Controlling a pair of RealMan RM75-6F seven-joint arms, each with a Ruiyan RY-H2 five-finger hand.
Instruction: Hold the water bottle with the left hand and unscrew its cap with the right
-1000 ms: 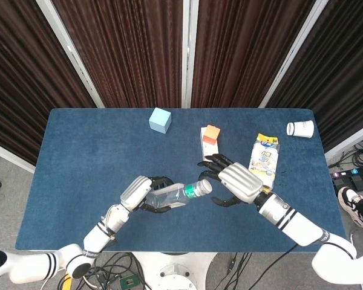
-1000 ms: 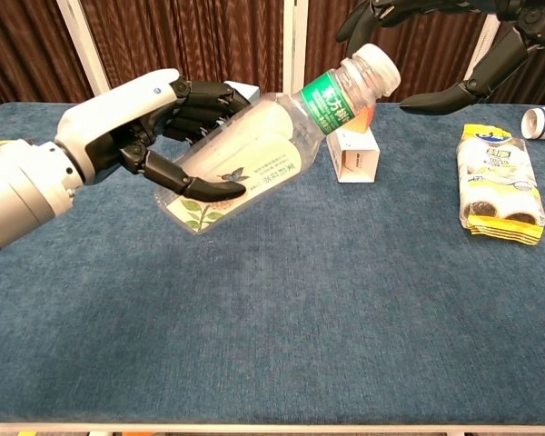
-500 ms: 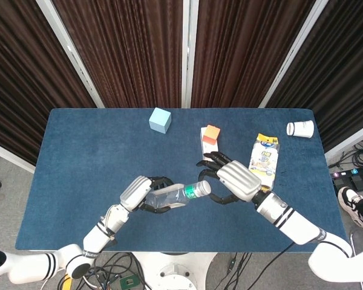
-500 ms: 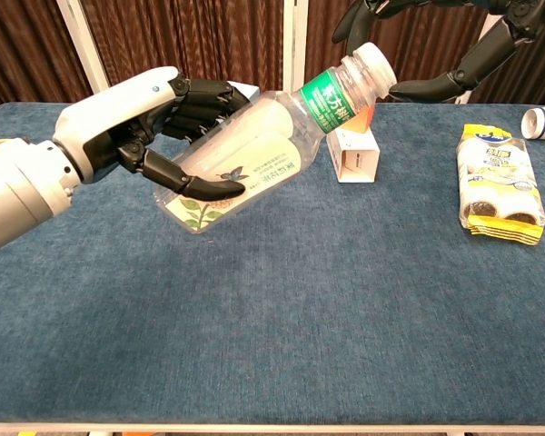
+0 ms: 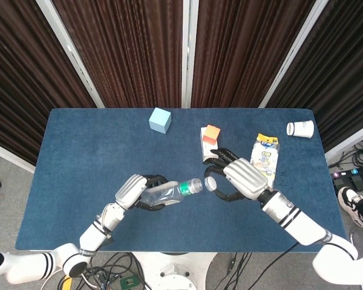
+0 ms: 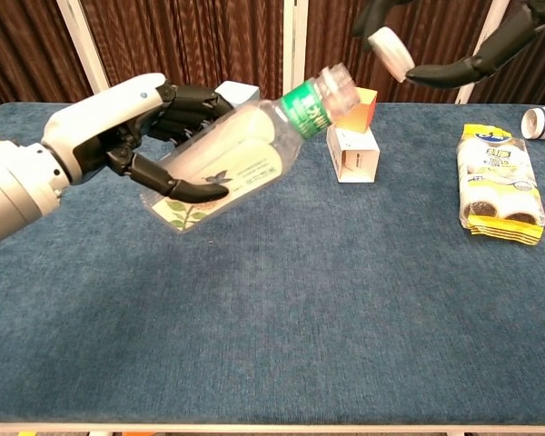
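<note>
Two parts are separated: the water bottle [image 6: 222,168] is gripped tilted above the surface [image 6: 282,309] by the left robot hand [image 6: 118,127], while its cap [image 6: 390,50] is pinched just beside the neck by the right robot hand [image 5: 242,177].

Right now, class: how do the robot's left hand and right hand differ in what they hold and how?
The left hand wraps the tilted, uncapped water bottle; the right hand pinches only its small white cap. The left hand sits lower, the right hand higher. Both are white-backed with dark fingers.
</note>
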